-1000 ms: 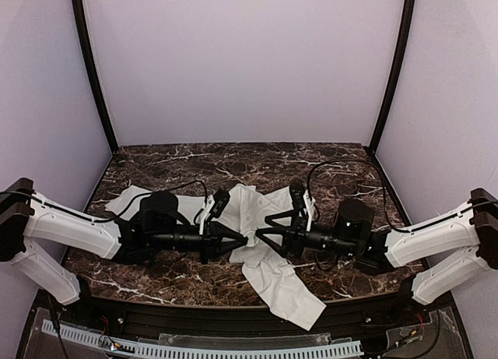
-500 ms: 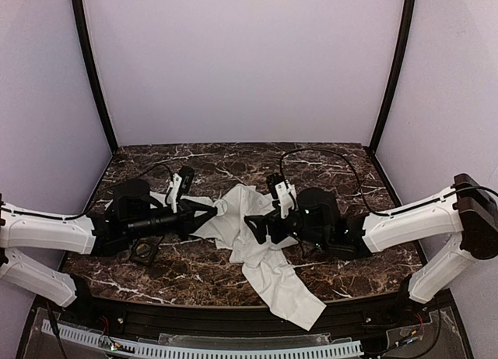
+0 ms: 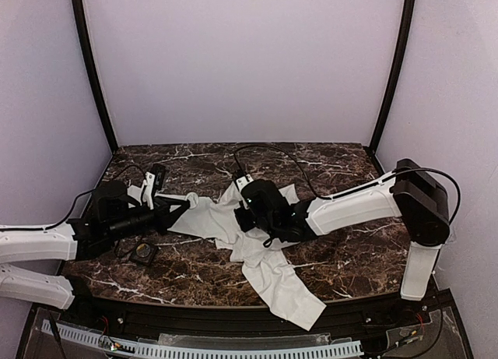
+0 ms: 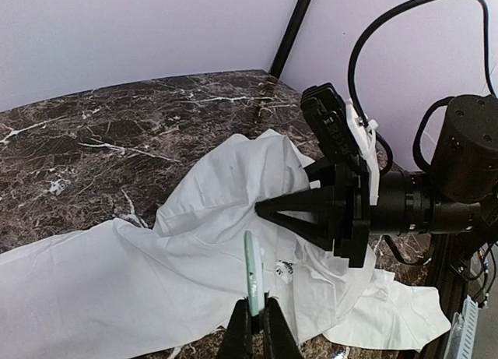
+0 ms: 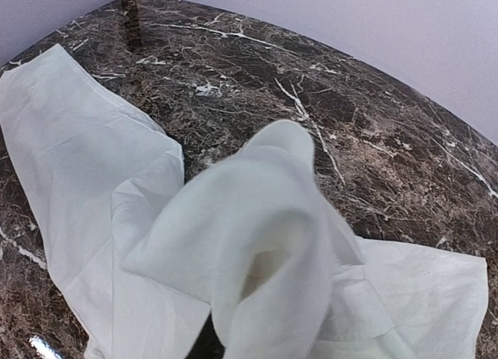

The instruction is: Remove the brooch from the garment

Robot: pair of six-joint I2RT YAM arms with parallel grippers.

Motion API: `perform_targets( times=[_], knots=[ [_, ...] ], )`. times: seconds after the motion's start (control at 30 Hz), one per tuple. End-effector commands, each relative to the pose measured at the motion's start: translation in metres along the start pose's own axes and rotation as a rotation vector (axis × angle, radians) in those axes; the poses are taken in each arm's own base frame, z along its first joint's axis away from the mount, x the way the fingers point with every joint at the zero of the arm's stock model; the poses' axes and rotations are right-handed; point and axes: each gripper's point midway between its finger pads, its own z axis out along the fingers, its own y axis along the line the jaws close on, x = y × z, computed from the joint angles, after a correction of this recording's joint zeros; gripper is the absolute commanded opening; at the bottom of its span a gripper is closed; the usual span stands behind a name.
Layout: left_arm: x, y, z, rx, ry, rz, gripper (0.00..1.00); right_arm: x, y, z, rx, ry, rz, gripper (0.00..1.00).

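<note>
Brooch [image 4: 251, 267] edge-on, pinched in the fully closed left hand [image 4: 254, 312] just over the shirt [image 4: 194, 211]. Shirt folds bunch over the right hand [image 4: 263, 209]; we can't tell its grip. Both arms lie low over the counter [image 3: 342, 258], black tray [image 3: 144, 252] beside the left.

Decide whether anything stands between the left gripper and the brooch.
Nothing visible does. The left gripper is shut on the brooch, which sticks up edge-on from between its fingertips, in front of the white shirt.
</note>
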Motion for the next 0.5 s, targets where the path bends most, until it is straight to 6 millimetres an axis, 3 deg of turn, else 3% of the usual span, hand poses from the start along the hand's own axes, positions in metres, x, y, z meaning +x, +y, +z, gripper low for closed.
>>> perform_targets(
  times=[0.0, 0.23, 0.37, 0.47],
  knots=[
    [0.006, 0.011, -0.008, -0.042, 0.011, -0.001, 0.01, -0.054, -0.019, -0.012, 0.057, -0.089, 0.039, 0.0],
    [0.0, 0.013, -0.017, -0.058, -0.005, 0.012, 0.01, -0.137, -0.084, -0.071, 0.169, -0.307, 0.145, 0.0],
    [-0.003, 0.015, -0.022, -0.07, -0.015, 0.014, 0.01, -0.161, -0.132, -0.099, 0.354, -0.371, 0.156, 0.0],
    [-0.006, 0.014, -0.026, -0.073, -0.027, 0.017, 0.01, -0.166, -0.17, -0.12, 0.507, -0.399, 0.175, 0.0]
  ],
)
